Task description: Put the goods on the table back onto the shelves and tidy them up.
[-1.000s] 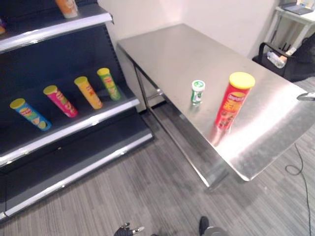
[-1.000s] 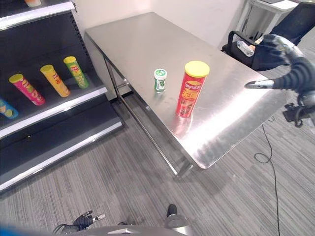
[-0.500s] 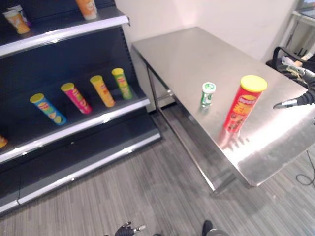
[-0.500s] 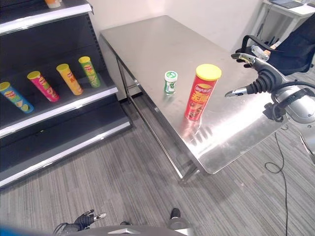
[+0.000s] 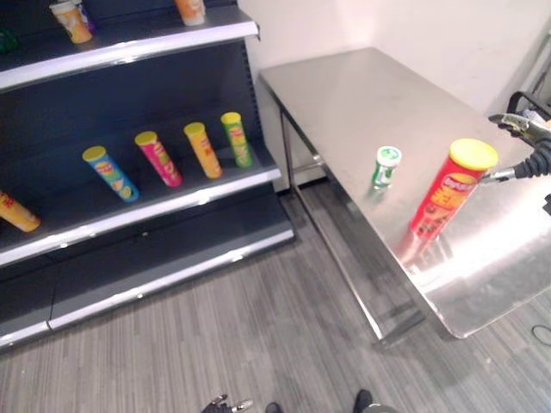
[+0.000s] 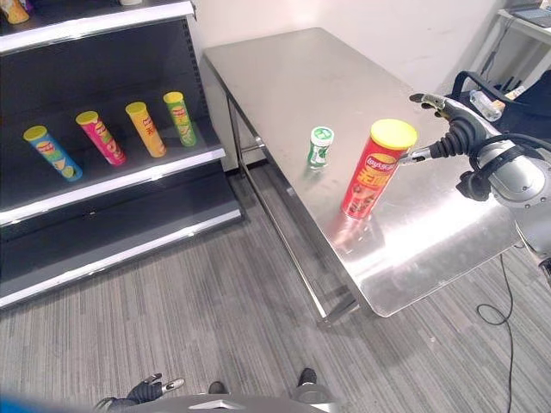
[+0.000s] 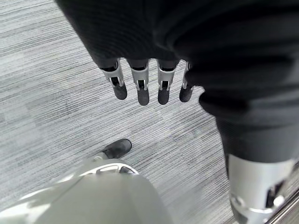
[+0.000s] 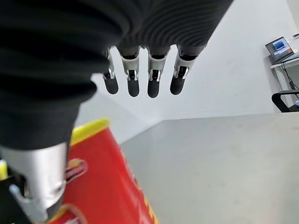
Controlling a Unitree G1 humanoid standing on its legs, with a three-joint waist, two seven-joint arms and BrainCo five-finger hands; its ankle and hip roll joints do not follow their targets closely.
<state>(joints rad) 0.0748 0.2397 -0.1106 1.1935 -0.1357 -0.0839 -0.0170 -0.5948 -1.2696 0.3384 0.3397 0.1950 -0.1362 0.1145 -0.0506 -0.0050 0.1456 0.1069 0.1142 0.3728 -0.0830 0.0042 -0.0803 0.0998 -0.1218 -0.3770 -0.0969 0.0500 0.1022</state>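
Note:
A tall red chip can (image 6: 374, 169) with a yellow lid stands upright on the steel table (image 6: 293, 69), near its front edge. A small green and white can (image 6: 320, 145) stands just behind it on the left. My right hand (image 6: 449, 138) is open at the red can's right side. Its thumb tip is close under the lid, and I cannot tell whether it touches. In the right wrist view the straight fingers (image 8: 140, 81) point past the red can (image 8: 110, 177). My left hand (image 7: 140, 86) hangs open low over the floor.
A dark shelf unit (image 5: 172, 202) stands left of the table. Blue (image 5: 108, 172), pink (image 5: 157, 157), orange (image 5: 203, 149) and green (image 5: 235, 138) chip cans stand on its middle shelf, with more goods on the top shelf (image 5: 129, 47). A black chair (image 6: 495, 95) is behind the table's right end.
The camera has turned, so the whole scene sits further right. My right hand has come in from the right and now stands close beside the red can's top.

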